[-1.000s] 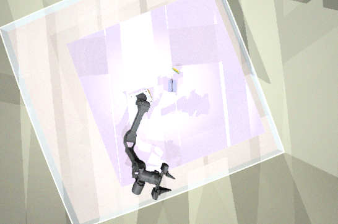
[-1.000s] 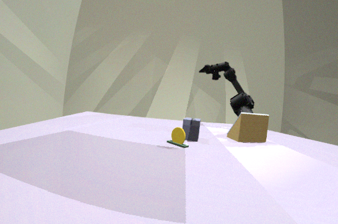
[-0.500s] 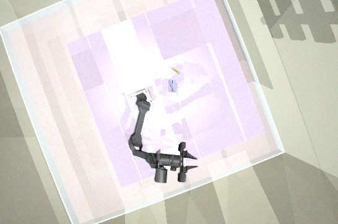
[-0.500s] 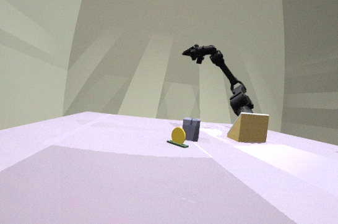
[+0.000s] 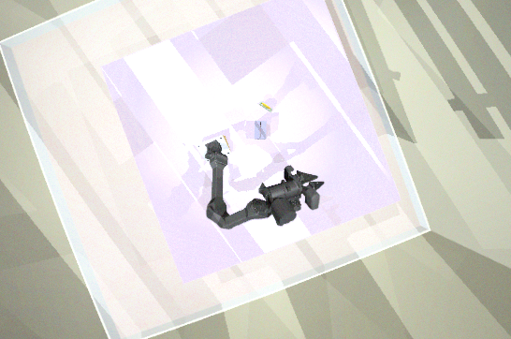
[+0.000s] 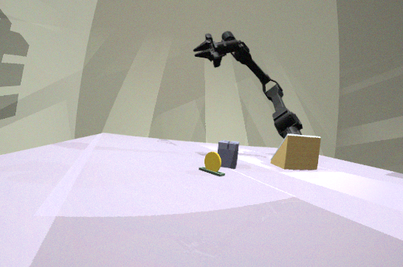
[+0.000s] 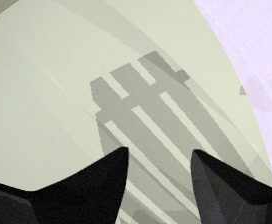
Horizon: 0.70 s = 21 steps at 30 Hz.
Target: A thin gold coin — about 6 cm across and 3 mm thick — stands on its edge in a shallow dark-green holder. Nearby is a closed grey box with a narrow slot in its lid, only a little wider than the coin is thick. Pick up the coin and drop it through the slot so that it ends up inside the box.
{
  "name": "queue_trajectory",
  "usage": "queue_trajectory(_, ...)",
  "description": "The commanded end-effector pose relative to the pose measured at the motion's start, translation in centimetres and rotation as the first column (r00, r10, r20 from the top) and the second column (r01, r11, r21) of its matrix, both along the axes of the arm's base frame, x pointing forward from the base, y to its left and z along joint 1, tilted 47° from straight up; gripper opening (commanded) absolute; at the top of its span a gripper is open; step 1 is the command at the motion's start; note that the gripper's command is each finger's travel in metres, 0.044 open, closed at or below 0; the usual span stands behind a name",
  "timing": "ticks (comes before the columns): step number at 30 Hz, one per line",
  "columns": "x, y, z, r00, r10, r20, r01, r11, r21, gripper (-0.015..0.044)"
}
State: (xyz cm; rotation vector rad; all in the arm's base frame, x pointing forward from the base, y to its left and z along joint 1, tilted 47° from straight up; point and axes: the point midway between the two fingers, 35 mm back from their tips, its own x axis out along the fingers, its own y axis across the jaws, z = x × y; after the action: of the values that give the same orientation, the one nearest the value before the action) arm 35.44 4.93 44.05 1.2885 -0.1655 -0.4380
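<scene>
"Any lettering for us to call here?"
"No readable text, label, brand, number or sign in any of the views, folks!"
</scene>
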Motion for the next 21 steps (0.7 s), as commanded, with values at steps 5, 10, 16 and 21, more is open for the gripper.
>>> queue_trajectory(5, 5.5, 4.1, -11.8, 0.928, 0.030, -0.372, -0.073, 0.992, -0.104, 0.0161)
queue_trajectory(10, 6.9, 5.7, -20.5, 0.797, 0.000, -0.604, -0.118, 0.981, -0.156, 0.0161)
queue_trajectory(16, 6.1, 6.4, -30.7, 0.560, -0.083, -0.824, -0.166, 0.963, -0.210, 0.0161)
queue_trajectory(21, 3.5, 6.0, -38.6, 0.303, -0.190, -0.934, -0.203, 0.945, -0.258, 0.0161)
